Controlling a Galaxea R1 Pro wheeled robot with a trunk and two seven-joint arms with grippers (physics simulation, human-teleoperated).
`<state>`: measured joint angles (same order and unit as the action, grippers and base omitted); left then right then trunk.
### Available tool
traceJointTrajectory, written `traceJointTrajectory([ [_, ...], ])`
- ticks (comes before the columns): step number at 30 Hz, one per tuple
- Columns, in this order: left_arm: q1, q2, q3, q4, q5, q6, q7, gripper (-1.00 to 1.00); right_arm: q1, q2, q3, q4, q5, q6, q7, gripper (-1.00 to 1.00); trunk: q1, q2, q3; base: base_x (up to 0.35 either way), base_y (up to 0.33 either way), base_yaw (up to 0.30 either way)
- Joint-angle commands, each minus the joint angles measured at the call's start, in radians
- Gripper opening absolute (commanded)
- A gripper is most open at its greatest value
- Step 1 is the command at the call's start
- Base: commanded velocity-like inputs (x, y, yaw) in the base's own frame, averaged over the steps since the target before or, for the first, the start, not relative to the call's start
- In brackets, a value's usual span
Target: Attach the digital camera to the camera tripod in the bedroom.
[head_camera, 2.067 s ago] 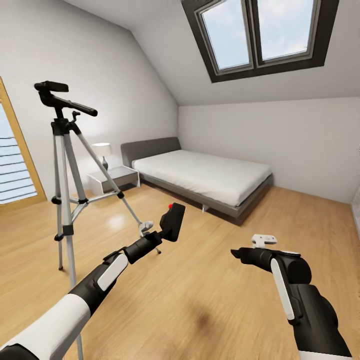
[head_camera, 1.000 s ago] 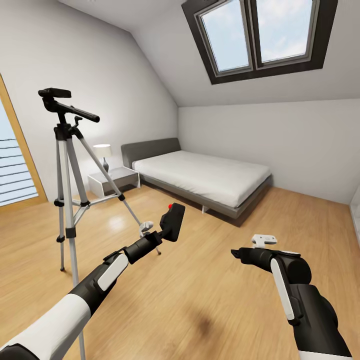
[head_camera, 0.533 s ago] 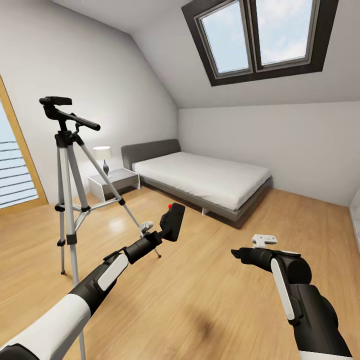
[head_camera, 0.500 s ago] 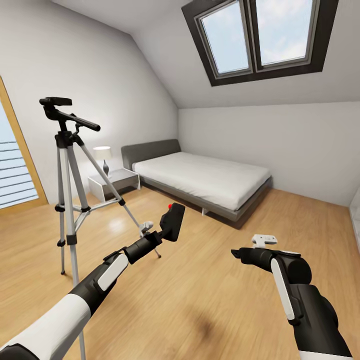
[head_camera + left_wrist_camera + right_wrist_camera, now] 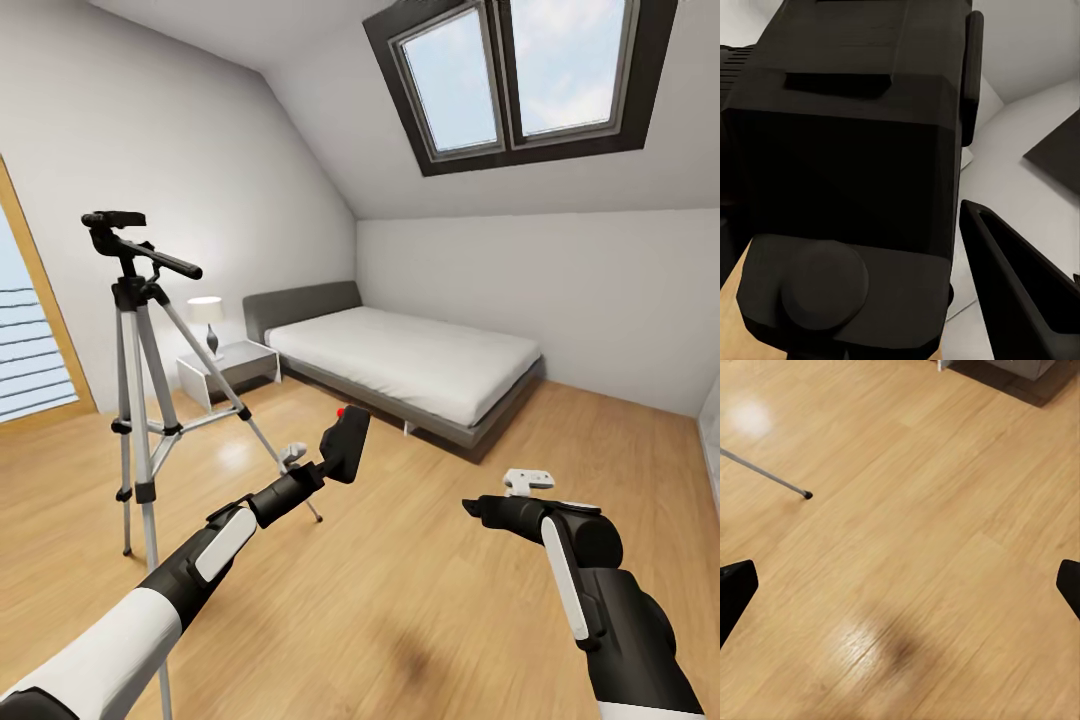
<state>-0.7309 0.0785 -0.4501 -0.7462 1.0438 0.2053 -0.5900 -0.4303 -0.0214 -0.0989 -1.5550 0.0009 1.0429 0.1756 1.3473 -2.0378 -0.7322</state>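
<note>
In the head view the digital camera (image 5: pixel 347 443), black with a red button (image 5: pixel 341 411) on top, is held up over the wood floor with my left gripper (image 5: pixel 325 466) shut on it. In the left wrist view the camera's dark body (image 5: pixel 847 172) looms close beside one black finger (image 5: pixel 1020 289). The camera tripod (image 5: pixel 135 400) stands to the left of the camera and farther off, with its head plate (image 5: pixel 113 219) well above the camera and its pan handle (image 5: pixel 165 262) angled down to the right. My right gripper (image 5: pixel 470 506) hangs open and empty, its fingertips wide apart (image 5: pixel 900 585) over bare floor.
This is the bedroom: a low grey bed (image 5: pixel 400 355) with a white mattress against the far wall, a nightstand (image 5: pixel 225 365) with a lamp (image 5: pixel 206 312) beside it, a skylight (image 5: pixel 520 75) overhead. A wood-framed window (image 5: pixel 30 350) is at the left. One tripod foot (image 5: pixel 808 495) rests on the floor.
The whole picture has shifted, so the camera has moved: the tripod now sits lower and slightly further right in the picture. Both arms and the held camera keep their places.
</note>
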Motion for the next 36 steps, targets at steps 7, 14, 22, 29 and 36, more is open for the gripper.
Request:
traceJointTrajectory([
  [7, -0.001, 0.000, -0.003, 0.001, 0.010, 0.009, 0.003, -1.00, -0.001, 0.000, -0.001, -0.002, 0.002, 0.004, 0.004, 1.00, -0.027, 0.049, 0.021, 0.000, 0.000, 0.000],
  [14, -0.001, -0.001, -0.001, 0.031, 0.010, 0.010, 0.005, -1.00, -0.001, 0.000, -0.001, -0.001, 0.002, 0.004, 0.002, 1.00, -0.054, 0.098, 0.043, 0.000, 0.000, 0.000],
  [22, -0.001, -0.002, 0.002, 0.051, 0.010, 0.012, 0.006, -1.00, -0.001, 0.000, -0.001, -0.001, 0.002, 0.004, 0.000, 1.00, -0.085, 0.154, 0.068, 0.000, 0.000, 0.000],
  [29, -0.001, -0.003, 0.004, 0.059, 0.009, 0.016, 0.008, -1.00, -0.001, 0.000, -0.001, 0.000, 0.002, 0.004, -0.004, 1.00, -0.111, 0.203, 0.090, 0.000, 0.000, 0.000],
  [36, -0.001, -0.003, 0.007, 0.087, 0.009, 0.019, 0.009, -1.00, -0.001, 0.001, 0.002, 0.004, 0.003, 0.004, -0.005, 1.00, -0.138, 0.252, 0.112, 0.000, 0.000, 0.000],
])
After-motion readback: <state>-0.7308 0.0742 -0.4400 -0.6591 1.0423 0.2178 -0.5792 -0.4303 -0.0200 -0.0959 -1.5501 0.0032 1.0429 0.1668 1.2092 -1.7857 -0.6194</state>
